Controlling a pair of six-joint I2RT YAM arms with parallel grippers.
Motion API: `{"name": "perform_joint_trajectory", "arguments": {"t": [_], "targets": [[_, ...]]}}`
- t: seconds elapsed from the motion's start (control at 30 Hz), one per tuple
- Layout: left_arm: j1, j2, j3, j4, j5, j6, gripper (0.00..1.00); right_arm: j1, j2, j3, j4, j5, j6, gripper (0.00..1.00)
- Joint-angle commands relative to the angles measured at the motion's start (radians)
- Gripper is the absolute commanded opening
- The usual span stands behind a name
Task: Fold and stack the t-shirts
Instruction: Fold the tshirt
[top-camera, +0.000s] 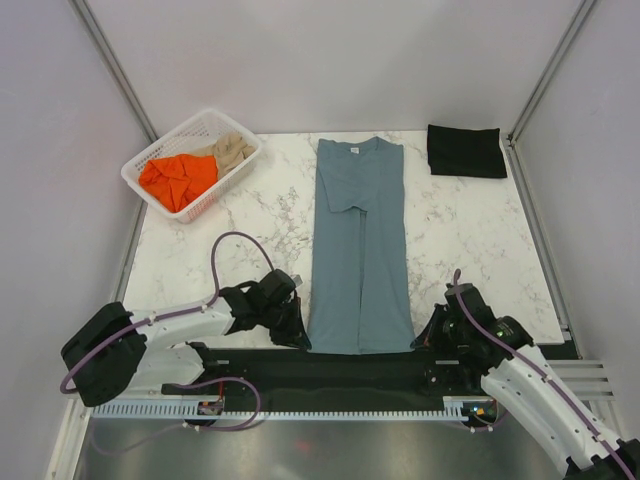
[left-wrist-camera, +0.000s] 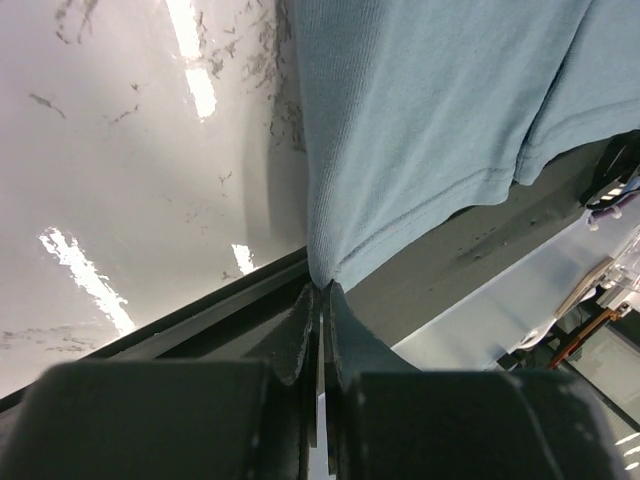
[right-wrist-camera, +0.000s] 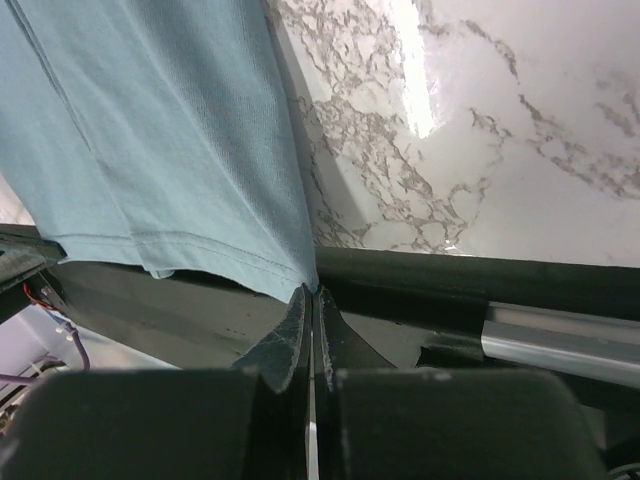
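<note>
- Slate blue-grey t-shirt (top-camera: 360, 250): lies flat on the marble-patterned bench (top-camera: 230, 225), both sides folded inward into a long narrow band. Its collar end points away from the arm bases, with a small white neck label (top-camera: 353, 151) showing there. Its hem end reaches past the near edge of the bench onto a dark rail (top-camera: 330, 375).
- Left hand (top-camera: 300, 335): at the near left corner of the blue-grey t-shirt. In the left wrist view, the fingers of this hand (left-wrist-camera: 322, 290) are pressed together on the hem corner of the cloth (left-wrist-camera: 420, 110), which rises from the pinch in a small peak.
- Right hand (top-camera: 425, 340): at the near right corner of the blue-grey t-shirt. In the right wrist view, the fingers of this hand (right-wrist-camera: 311, 295) are likewise pressed together, pinching the stitched hem corner of the cloth (right-wrist-camera: 150, 130).
- Black t-shirt (top-camera: 466, 151): folded into a flat rectangle, just right of the collar end of the blue-grey t-shirt and apart from it.
- White lattice basket (top-camera: 160, 195): well to the left of the collar end of the blue-grey t-shirt, set at an angle.
- Orange t-shirt (top-camera: 178, 178): crumpled inside the basket, in the part farther from the blue-grey t-shirt.
- Beige t-shirt (top-camera: 232, 150): crumpled inside the basket, in the part closer to the blue-grey t-shirt and touching the orange one.
- Purple cable (top-camera: 235, 240): arches above the left arm, left of the blue-grey t-shirt.
</note>
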Motion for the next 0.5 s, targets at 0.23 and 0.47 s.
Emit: {"name": "perform_joint_trajectory", "arguments": {"t": [0.23,0.47], "targets": [[-0.009,-0.003,0.051,0.011,0.048,-0.046,0.02,0.003,0.04,0.107,-0.061,0.079,-0.054,0.0],[0.08,0.089,0.12,0.011,0.056,-0.028,0.02,0.005,0.205,0.188,0.029,0.146,-0.114,0.0]]}}
